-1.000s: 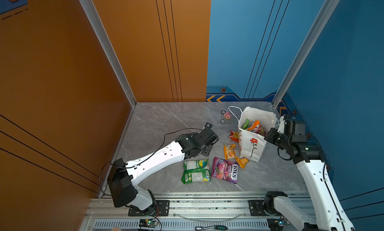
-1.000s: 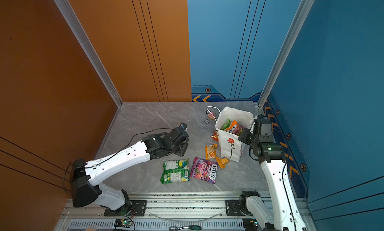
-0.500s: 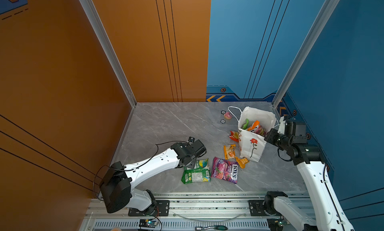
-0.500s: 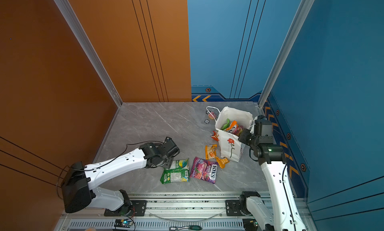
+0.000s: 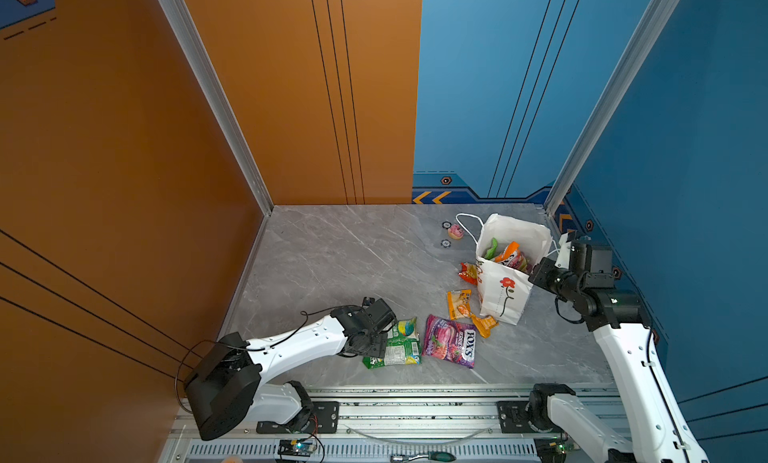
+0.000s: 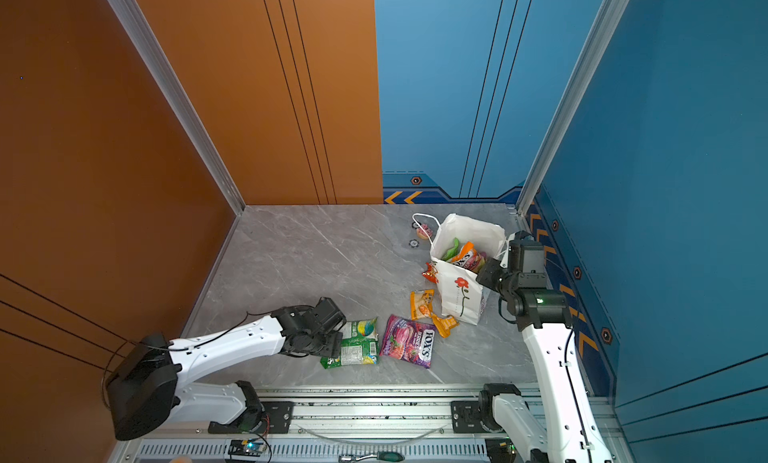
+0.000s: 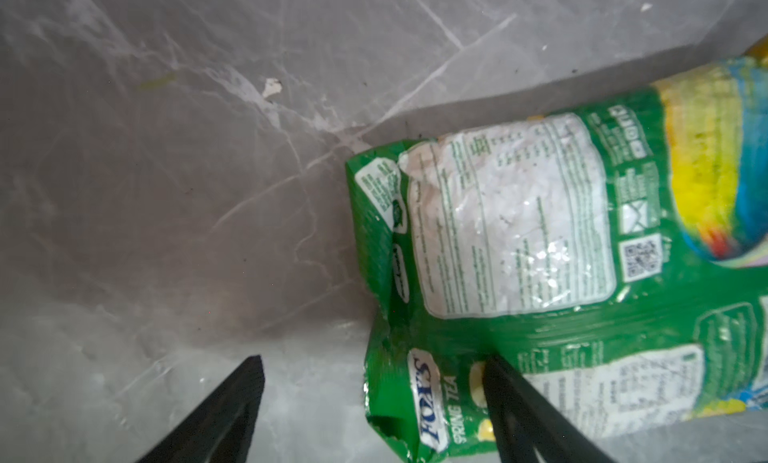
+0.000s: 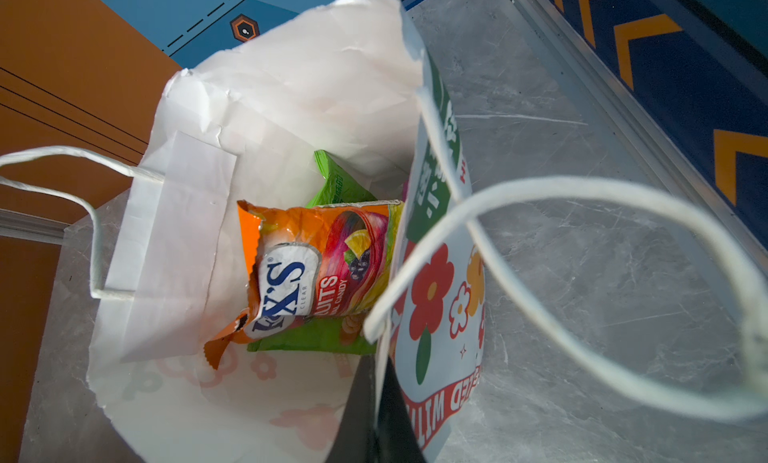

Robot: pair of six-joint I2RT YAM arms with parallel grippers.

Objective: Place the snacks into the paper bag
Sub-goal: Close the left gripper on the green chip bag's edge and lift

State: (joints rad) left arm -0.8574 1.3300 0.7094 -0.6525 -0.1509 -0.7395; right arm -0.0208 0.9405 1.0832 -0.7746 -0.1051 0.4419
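Of the left gripper [image 7: 372,359] only two dark tips were shown in its wrist view, and in both top views its fingers were hidden under the arm. The tips were held well apart, one over bare floor [image 7: 166,190] and the other over the near end of the green FOX'S packet [image 7: 432,348], whose far end was cut off; contact could not be made out. The right gripper [image 8: 374,415], largely cut off, was pinched together on the wall of the paper bag [image 8: 291,86], and an orange FOX'S packet [image 8: 324,265] was seen inside, just ahead of it.
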